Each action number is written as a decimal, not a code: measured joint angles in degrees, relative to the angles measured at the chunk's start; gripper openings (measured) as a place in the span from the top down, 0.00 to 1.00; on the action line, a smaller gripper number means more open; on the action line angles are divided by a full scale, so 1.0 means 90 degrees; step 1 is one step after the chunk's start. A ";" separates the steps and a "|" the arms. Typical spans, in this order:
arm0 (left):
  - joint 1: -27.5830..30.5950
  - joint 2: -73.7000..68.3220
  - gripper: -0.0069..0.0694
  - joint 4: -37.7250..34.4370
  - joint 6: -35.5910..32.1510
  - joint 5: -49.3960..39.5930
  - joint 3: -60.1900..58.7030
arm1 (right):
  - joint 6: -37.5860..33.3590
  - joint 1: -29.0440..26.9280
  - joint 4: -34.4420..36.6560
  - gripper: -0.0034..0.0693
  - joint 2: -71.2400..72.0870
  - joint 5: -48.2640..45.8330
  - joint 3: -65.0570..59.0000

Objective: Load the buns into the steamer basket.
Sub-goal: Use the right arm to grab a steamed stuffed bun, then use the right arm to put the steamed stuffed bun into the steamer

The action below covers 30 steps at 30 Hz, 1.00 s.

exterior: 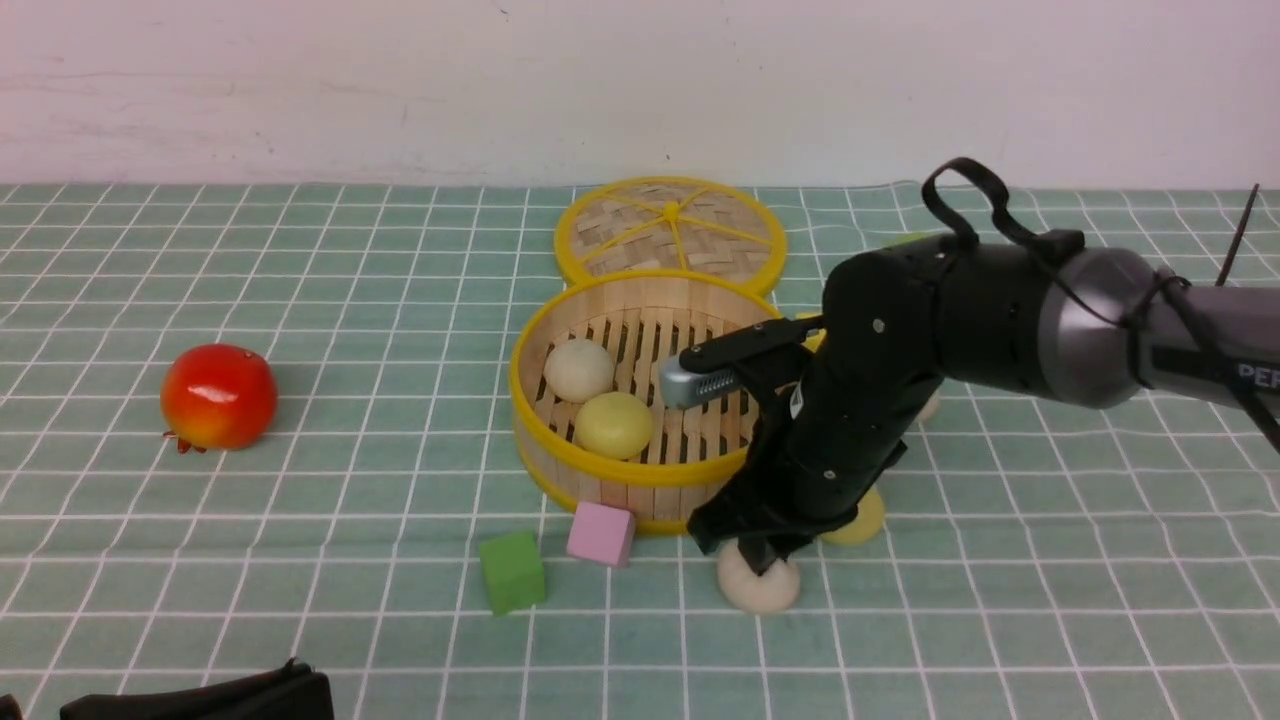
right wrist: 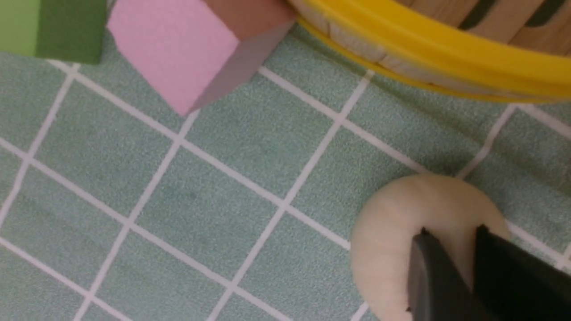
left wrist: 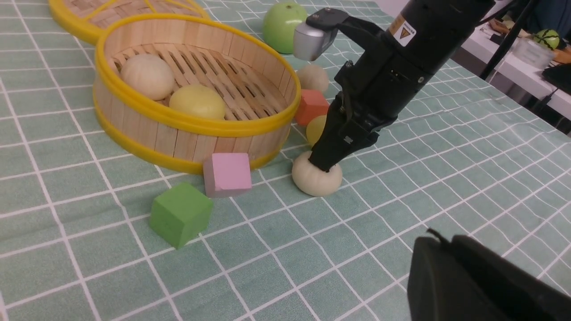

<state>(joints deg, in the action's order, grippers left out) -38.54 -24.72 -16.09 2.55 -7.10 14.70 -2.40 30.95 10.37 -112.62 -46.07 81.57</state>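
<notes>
Your right gripper [left wrist: 324, 166] points straight down. Its two black fingers [right wrist: 428, 285] are almost together, pinching the top of a soft off-white bun [exterior: 760, 590]. The bun's skin dents in around them. I think the gripper comes from above because the bun is a smooth dome and its sides would slip.

This bun sits on the green checked cloth [exterior: 300, 300]. It is just in front of the round bamboo steamer basket with yellow rims [exterior: 600, 488], and not in it yet.

Inside the basket, a second off-white bun [exterior: 578, 369] and a pale yellow bun [exterior: 613, 424] lie side by side. Two more wait outside by the arm: another pale yellow bun [left wrist: 316, 129] and a third off-white bun [left wrist: 313, 78]. An orange-red cube [left wrist: 312, 106] sits between them.

A pink cube [exterior: 601, 533] is right beside the basket wall, and a green cube [exterior: 512, 571] is near it. The flat woven lid [exterior: 670, 230] lies behind the basket, so the top is open for dropping buns in.

Your left gripper [left wrist: 468, 276] shows only as a dark lump. Its fingers are almost together.

The right arm has a yellow warning sticker [left wrist: 401, 31], but its words are too small to read. The letters "PER" [exterior: 1258, 375] show on the arm, and the rest is cut off.
</notes>
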 joint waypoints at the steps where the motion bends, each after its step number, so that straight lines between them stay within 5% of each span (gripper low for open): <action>1: 0.0000 0.0000 0.87 0.0000 0.0000 0.0000 0.0000 | -0.0032 0.0000 0.0000 0.88 0.0000 -0.0008 0.0000; 11: 0.0000 0.0000 0.86 0.0000 0.0000 0.0000 0.0000 | -0.0234 0.0126 0.0124 0.95 0.0844 -0.0431 0.0138; 20: 0.0000 0.0000 0.85 0.0000 0.0000 0.0000 0.0000 | -0.0267 0.0125 0.0050 0.94 0.0634 0.0983 0.0835; 30: 0.0000 0.0000 0.83 0.0000 0.0000 0.0000 0.0000 | -0.0072 -0.0129 -0.0285 0.82 -0.0458 0.1546 0.0966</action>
<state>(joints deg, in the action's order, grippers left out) -38.54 -24.72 -16.09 2.55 -7.10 14.70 -3.06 29.79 7.80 -116.75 -32.16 90.27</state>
